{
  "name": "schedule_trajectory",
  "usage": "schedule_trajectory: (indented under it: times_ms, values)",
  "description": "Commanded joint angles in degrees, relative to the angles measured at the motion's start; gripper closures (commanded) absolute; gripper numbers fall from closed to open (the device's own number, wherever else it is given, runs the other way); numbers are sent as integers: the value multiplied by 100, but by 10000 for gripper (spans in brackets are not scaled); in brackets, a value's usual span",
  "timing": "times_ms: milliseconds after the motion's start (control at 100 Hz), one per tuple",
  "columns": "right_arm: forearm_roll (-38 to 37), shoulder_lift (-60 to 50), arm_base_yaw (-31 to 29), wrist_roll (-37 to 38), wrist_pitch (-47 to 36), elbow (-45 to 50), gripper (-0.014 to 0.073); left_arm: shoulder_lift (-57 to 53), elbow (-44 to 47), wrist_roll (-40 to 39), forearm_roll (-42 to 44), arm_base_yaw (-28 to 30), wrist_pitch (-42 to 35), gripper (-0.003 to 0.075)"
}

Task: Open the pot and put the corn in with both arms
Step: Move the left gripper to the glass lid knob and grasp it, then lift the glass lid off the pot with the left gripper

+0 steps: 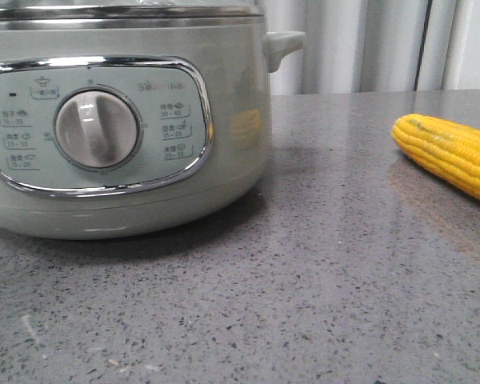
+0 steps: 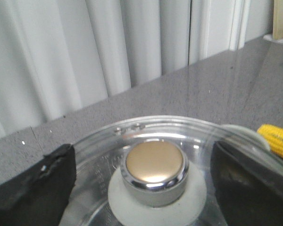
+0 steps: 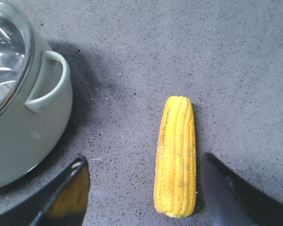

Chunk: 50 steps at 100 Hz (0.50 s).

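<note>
At the left of the front view the pot (image 1: 124,120) is seen filling the frame from top to counter, its dial (image 1: 97,129) set in the chrome-framed panel and its small side handle (image 1: 282,44) projecting at the upper middle. The glass lid (image 2: 146,136) is still seated on the rim, so the pot is not yet opened.

In the left wrist view the lid knob (image 2: 155,170) sits at the lower centre, and the left gripper (image 2: 148,188) is spread wide with one black finger at each lower corner, touching neither side of the knob; nothing is grasped. For the lift to go well, the knob should be kept centred between the fingers, the jaws lowered until the pads are level with the chrome band, and only then closed, so that the lid is raised straight and not tilted.

At the right edge of the front view the corn (image 1: 450,156) is lying on the grey counter (image 1: 304,280), well apart from the pot. In the right wrist view the cob (image 3: 176,155) is seen lengthwise at the lower centre, and the right gripper (image 3: 146,188) is spread, holding nothing, its fingers at the lower corners. The cob lies nearer the right-hand finger, so a slight shift sideways is judged advisable before closing across its middle.
</note>
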Motion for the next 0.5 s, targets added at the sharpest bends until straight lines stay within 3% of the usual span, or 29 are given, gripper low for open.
schedule_trajectory:
  times_ms: [0,140,490]
  values:
    - [10,-94,-7,-69,-311,-191,153,151,-205,1,-204,-59,-420,204]
    - [10,-94,-7,-69,-321,-181,154,439,-205,1,-902,-59,-728,207]
    - [10,-94,-7,-69,-360,-181,154,797,-205,-12,-1056,-59,-786,207]
